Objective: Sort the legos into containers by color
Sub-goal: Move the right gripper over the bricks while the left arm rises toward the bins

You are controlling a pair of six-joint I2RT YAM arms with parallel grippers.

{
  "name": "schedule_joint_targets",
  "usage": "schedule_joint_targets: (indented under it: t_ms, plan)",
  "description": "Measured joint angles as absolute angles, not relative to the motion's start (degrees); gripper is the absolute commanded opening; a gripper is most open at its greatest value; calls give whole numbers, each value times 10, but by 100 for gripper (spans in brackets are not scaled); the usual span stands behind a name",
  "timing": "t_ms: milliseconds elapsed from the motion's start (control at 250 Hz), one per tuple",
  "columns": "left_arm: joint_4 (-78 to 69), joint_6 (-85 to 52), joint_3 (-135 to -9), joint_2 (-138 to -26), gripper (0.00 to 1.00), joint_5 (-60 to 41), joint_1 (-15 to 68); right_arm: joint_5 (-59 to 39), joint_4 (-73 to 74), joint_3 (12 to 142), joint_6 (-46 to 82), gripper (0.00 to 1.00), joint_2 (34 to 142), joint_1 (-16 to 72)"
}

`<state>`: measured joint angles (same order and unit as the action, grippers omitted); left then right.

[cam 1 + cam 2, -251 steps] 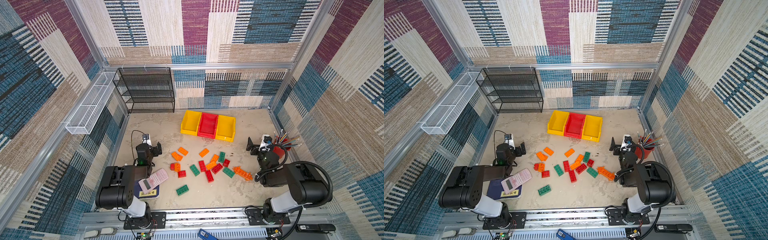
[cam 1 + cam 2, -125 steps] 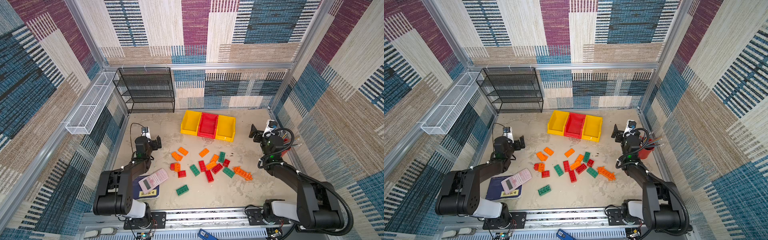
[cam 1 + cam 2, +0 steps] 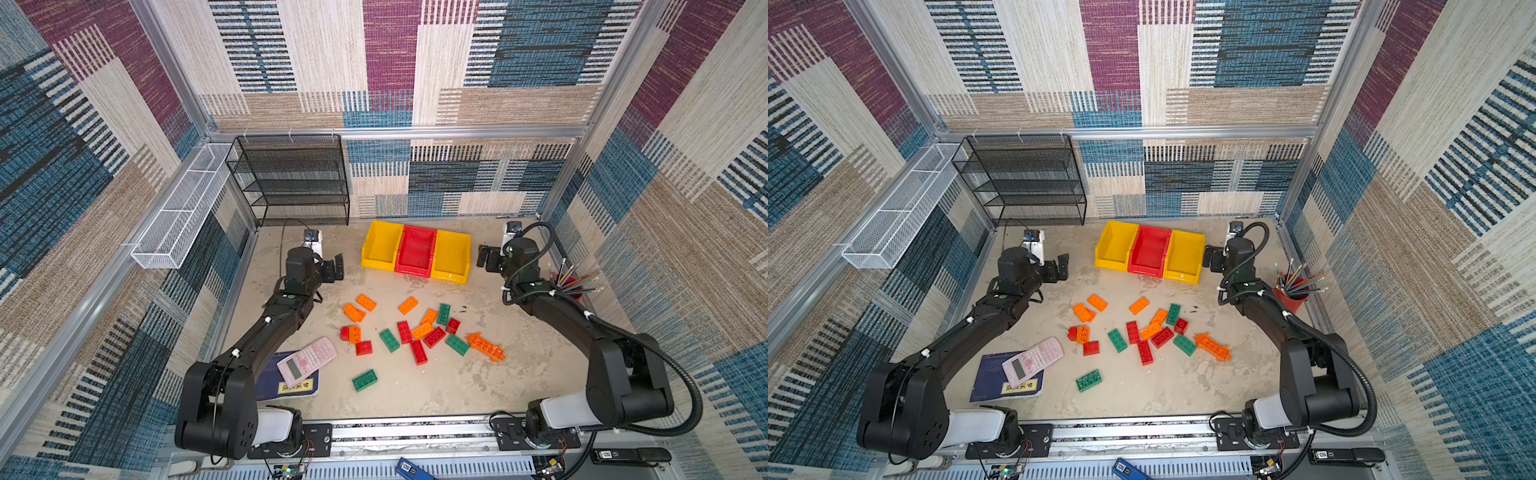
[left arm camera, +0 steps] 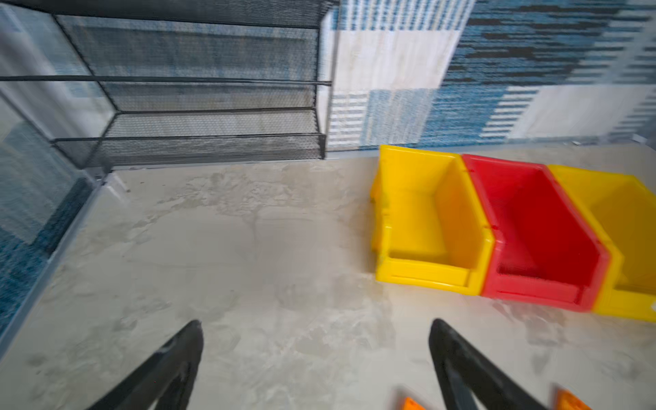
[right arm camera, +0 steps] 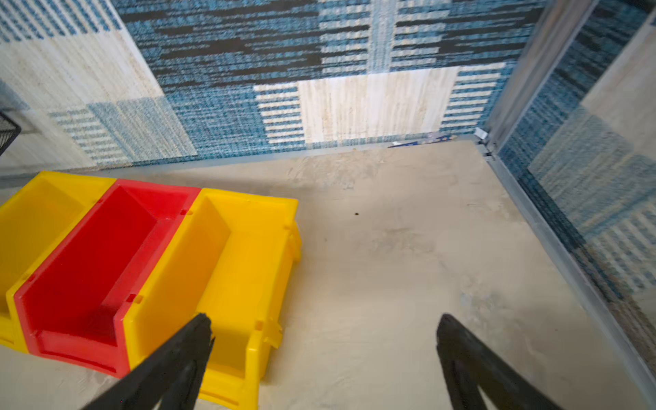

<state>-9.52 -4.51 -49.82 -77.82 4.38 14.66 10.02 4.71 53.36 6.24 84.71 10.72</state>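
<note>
Both arms had stretched forward out of their folded pose. The left gripper (image 3: 337, 269) sat just left of the containers (image 3: 415, 271) and the right gripper (image 3: 484, 258) just right of them, each with jaws spread wide and holding nothing. The yellow-red-yellow bins stood touching in a row near the back wall. The legos (image 3: 434, 336) lay scattered on the table (image 3: 415, 388) in front of them, with the pink calculator (image 3: 306, 360) by the left arm.

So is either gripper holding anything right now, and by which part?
Nothing is held: the left gripper and the right gripper are both open and empty.
</note>
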Motion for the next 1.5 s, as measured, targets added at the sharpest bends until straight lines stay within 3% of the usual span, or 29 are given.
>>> schedule_joint_targets:
  t_ms: [192, 472, 720, 892, 1084, 1496]
  plan:
    - [-81, -67, -514, -802, 99, 48, 250, 105, -60, 613, 81, 100, 914, 157]
    - [-78, -93, -510, -811, 99, 58, 332, 105, -223, 691, 146, 93, 961, 189]
    - [-74, -105, -486, -801, 99, 72, 342, 105, -309, 668, 203, 91, 924, 214]
    - [-73, -107, -482, -795, 99, 72, 342, 79, -350, 651, 258, 81, 909, 217]
    - [-71, -114, -472, -786, 99, 73, 343, 75, -406, 630, 304, 79, 890, 239]
    - [-68, -143, -444, -768, 99, 76, 348, 29, -422, 582, 346, 70, 842, 255]
